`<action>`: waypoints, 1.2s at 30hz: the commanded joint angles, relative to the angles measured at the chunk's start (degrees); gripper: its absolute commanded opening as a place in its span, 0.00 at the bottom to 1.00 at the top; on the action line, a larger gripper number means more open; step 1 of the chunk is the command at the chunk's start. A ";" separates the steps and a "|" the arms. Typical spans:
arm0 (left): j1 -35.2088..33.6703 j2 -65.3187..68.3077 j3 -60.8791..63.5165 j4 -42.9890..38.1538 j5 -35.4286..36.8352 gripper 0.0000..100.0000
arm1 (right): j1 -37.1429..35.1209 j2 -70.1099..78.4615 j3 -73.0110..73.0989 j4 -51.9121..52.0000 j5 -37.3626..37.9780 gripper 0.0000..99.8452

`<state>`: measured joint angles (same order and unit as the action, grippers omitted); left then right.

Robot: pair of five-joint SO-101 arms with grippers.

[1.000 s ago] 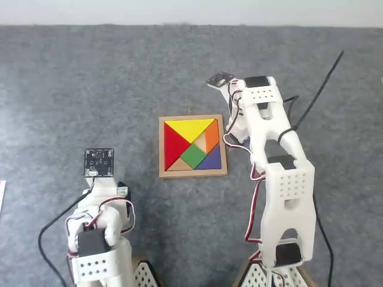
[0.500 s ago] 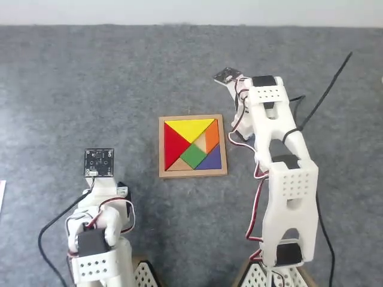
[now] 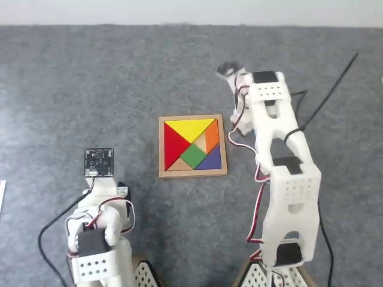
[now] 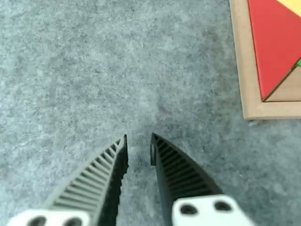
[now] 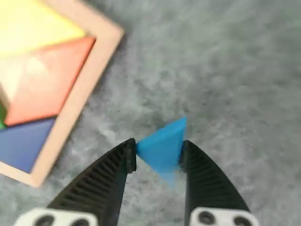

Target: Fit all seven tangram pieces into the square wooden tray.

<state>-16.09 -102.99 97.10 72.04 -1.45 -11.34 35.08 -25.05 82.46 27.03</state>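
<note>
Pinching a light blue triangle (image 5: 161, 149) between its two black fingers, the right gripper (image 5: 158, 143) hangs over the grey counter (image 5: 235, 70); the fingers are closed onto the piece's two sides, and whether the piece touches the counter I cannot tell. The right wrist view places the triangle near the square wooden tray (image 5: 79, 94) but apart from it. The tray's corner lies at the upper left of that frame, with a yellow piece (image 5: 33, 23), an orange piece (image 5: 47, 80) and a dark blue piece (image 5: 23, 141) inside it.

The high view gives the whole layout instead. The tray sits at mid-frame, and the right arm (image 3: 281, 179) stretches up the right side past the tray's upper right corner, its own body hiding the grip. In the tray lie a red triangle (image 3: 172, 146) at the left and a green square (image 3: 193, 155) low in the middle, plus two pale wood-toned patches; whether those are pieces or bare floor I cannot tell.

The left arm (image 3: 99, 239) is folded at the lower left of the high view, well apart from the tray. In its wrist view the left gripper (image 4: 138, 139) is over bare counter, its fingers parted by a narrow gap and holding nothing; the tray's edge crosses the upper right of that frame.
</note>
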 commanded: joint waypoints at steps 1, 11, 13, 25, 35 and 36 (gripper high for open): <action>0.18 -1.05 -0.66 0.18 0.00 0.08 | -2.24 -7.52 -0.35 2.07 -4.13 0.12; 0.18 -1.05 -0.66 0.18 0.00 0.08 | -12.26 -17.63 -0.70 10.59 -15.03 0.12; 0.18 -1.05 -0.66 0.18 0.00 0.08 | -14.73 -19.82 -0.70 10.86 -16.79 0.12; 0.18 -1.05 -0.66 0.18 0.00 0.08 | -8.57 -9.80 -0.35 8.48 -10.64 0.12; 0.18 -1.05 -0.66 0.18 0.00 0.08 | -1.63 -0.57 -0.35 1.63 -10.37 0.08; 0.18 -1.05 -0.66 0.18 0.00 0.08 | -1.63 0.40 -0.35 0.40 -10.46 0.08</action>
<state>-16.09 -102.99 97.10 72.04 -1.45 -13.71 34.81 -25.05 85.36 16.22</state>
